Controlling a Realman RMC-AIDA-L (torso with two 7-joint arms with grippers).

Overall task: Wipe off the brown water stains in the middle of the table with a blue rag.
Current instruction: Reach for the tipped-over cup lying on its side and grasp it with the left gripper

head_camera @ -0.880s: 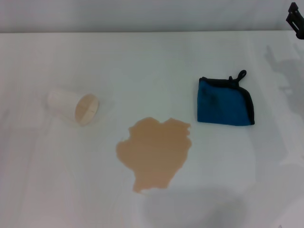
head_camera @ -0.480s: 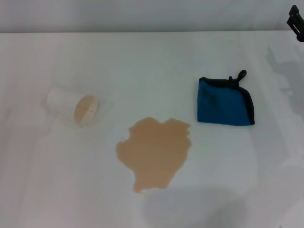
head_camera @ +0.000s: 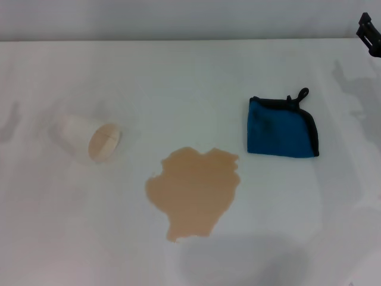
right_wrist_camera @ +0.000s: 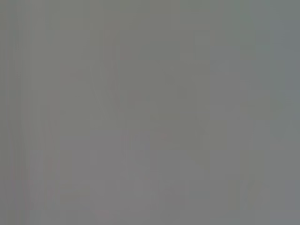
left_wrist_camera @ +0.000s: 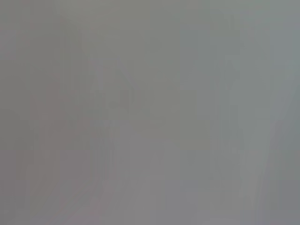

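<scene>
On my left, a paper cup [head_camera: 90, 138] lies tipped on its side on the table [head_camera: 190, 65], mouth turned toward me and the centre. It is probably the source of the spill. It plays no part in the wipe and lies well apart from the wiping path.

At the centre, the stain [head_camera: 194, 190] is one flat tan puddle with a lobed edge, nearer to me than the cup. Nothing touches it; wiping has not begun.

To the right of the stain and slightly farther from me lies the rag [head_camera: 281, 127], folded flat, its black loop pointing away from me. It sits near the puddle without touching it. That position suits my right arm: pick up, then a short drag across.

At the far right edge, high up, only a dark part of my right gripper [head_camera: 369, 33] shows, well apart from the rag. Whether its fingers are spread or closed I cannot tell. My left gripper appears nowhere. Both wrist views are uniformly grey and show nothing.
</scene>
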